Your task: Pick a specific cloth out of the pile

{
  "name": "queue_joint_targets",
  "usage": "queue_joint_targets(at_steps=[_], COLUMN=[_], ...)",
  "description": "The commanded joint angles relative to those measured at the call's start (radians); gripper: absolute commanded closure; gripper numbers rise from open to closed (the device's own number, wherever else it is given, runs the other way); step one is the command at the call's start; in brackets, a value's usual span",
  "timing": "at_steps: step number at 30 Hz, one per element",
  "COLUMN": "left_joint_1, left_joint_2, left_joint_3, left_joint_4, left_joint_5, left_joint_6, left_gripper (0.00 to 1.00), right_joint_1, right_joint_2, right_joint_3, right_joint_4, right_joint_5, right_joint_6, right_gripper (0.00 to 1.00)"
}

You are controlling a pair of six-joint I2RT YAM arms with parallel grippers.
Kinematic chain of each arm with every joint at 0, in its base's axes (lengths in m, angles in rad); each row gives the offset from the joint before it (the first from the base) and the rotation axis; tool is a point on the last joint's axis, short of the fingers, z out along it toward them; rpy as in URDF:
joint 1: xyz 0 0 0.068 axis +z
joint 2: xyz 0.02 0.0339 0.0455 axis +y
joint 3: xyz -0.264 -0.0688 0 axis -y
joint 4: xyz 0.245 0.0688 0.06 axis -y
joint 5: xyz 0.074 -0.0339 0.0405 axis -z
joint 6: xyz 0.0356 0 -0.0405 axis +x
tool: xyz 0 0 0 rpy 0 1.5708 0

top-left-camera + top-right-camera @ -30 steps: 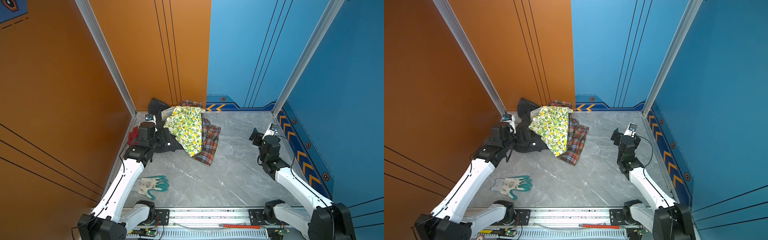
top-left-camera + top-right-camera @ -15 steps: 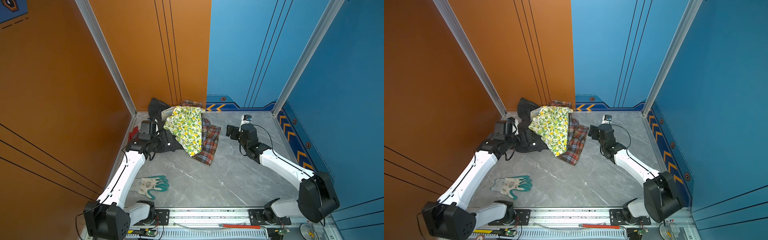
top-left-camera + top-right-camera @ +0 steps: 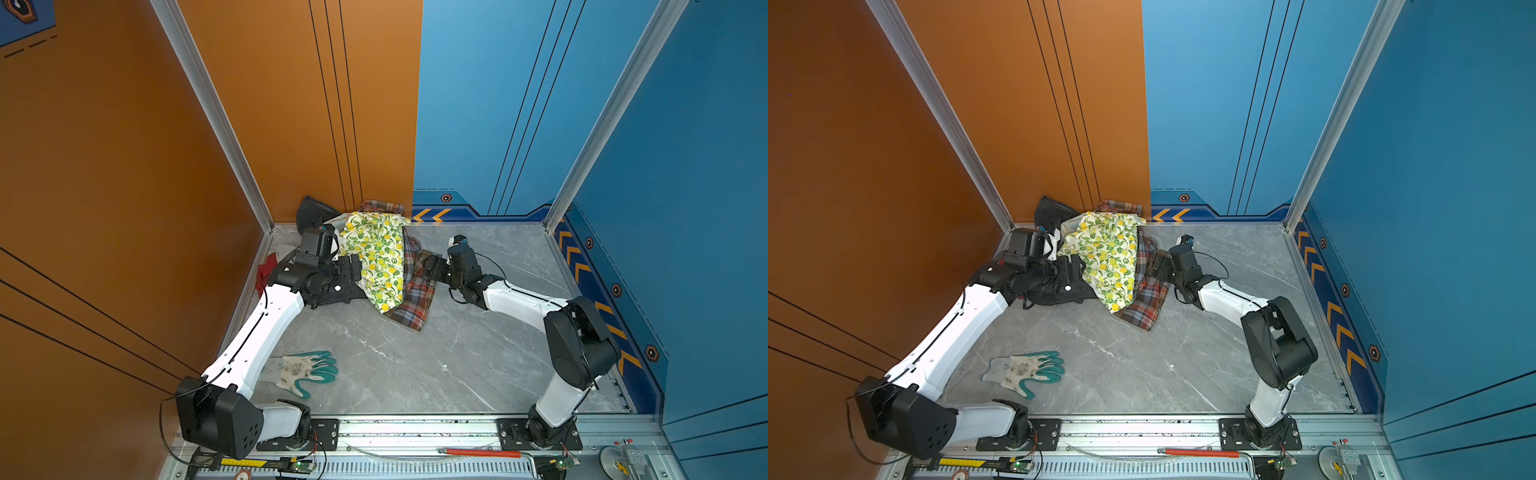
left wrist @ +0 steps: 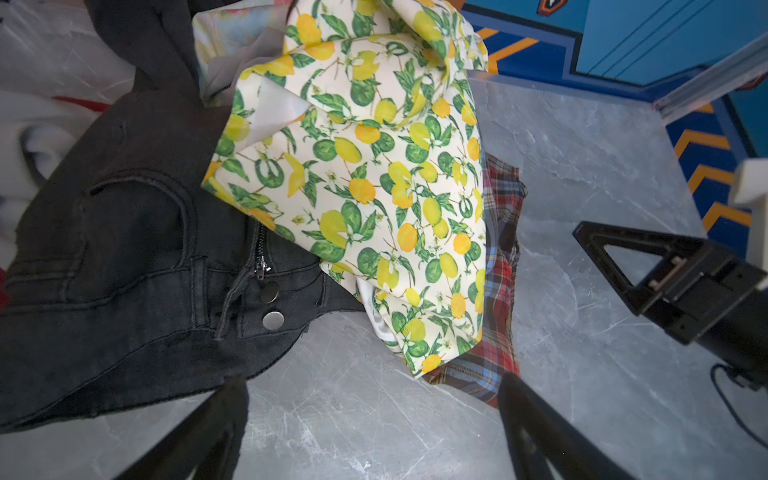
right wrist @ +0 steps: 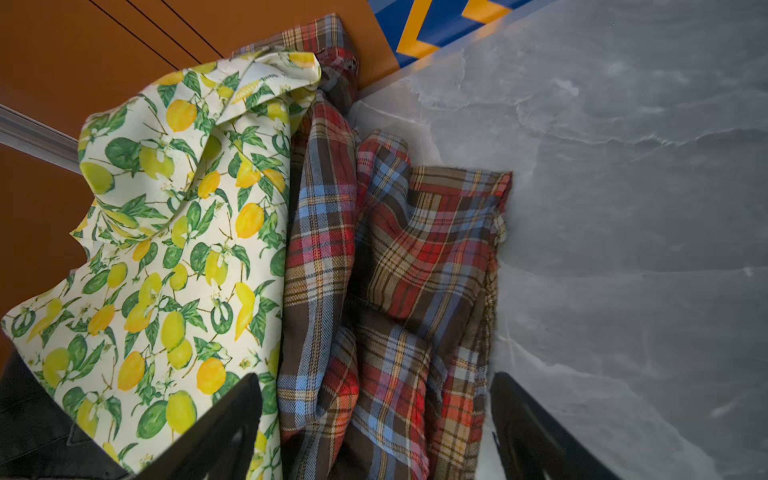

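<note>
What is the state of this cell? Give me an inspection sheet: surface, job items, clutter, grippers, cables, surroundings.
Surface: grey marble-look tabletop, no spills seen.
Job's things: plaid cloth at the right edge of the pile, partly under the lemon-print cloth; dark jeans on the other side.
Clutter: glove, white with teal fingers, apart from the pile; red rod on the front rail.
Grippers: left gripper open above the table by the jeans; right gripper open, jaws astride the plaid cloth.
Cables: black cable loops at the right wrist.
Surroundings: orange wall, blue wall.
</note>
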Motion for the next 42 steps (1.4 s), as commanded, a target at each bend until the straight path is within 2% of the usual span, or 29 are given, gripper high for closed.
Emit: queue_joint_targets(at_steps=[1, 3, 6, 11, 18, 24, 34, 35, 38, 42], left_joint_1=[-0.083, -0.149, -0.234, -0.288, -0.3, -0.313, -0.3, -0.301, -0.296, -0.291], left_joint_2=[0.038, 0.063, 0.092, 0.093, 0.033, 0.007, -0.019, -0.022, -0.022, -0.022], left_joint_3=[0.052, 0.07, 0.07, 0.037, -0.057, -0.088, -0.108, -0.107, -0.112, -0.109], left_joint_4=[-0.077, -0.086, -0.087, -0.076, -0.009, 0.005, 0.032, 0.031, 0.039, 0.04], left_joint_5=[-0.102, -0.16, -0.175, -0.084, -0.013, -0.036, -0.022, -0.024, -0.03, -0.018], left_joint_6=[0.133, 0.202, 0.32, 0.422, 0.452, 0.448, 0.408, 0.405, 0.388, 0.371], left_gripper=[0.03, 0.01, 0.0, 0.06, 0.06, 0.07, 0.07, 0.07, 0.07, 0.07], right_joint_1=[0.0, -0.002, -0.004, -0.005, -0.003, 0.01, 0.019, 0.02, 0.021, 0.027], right_joint_2=[0.037, 0.066, 0.099, 0.152, 0.228, 0.283, 0.416, 0.423, 0.433, 0.423], right_joint_3=[0.038, 0.047, 0.051, 0.053, 0.096, 0.136, 0.263, 0.275, 0.28, 0.332], right_joint_4=[0.034, 0.043, 0.07, 0.113, 0.123, 0.131, 0.185, 0.194, 0.267, 0.285], right_joint_5=[-0.08, -0.108, -0.143, -0.187, -0.229, -0.25, -0.289, -0.289, -0.287, -0.29], right_joint_6=[0.077, 0.099, 0.142, 0.203, 0.252, 0.297, 0.367, 0.371, 0.394, 0.38], right_gripper=[0.14, 0.14, 0.15, 0.17, 0.19, 0.2, 0.3, 0.32, 0.46, 0.69])
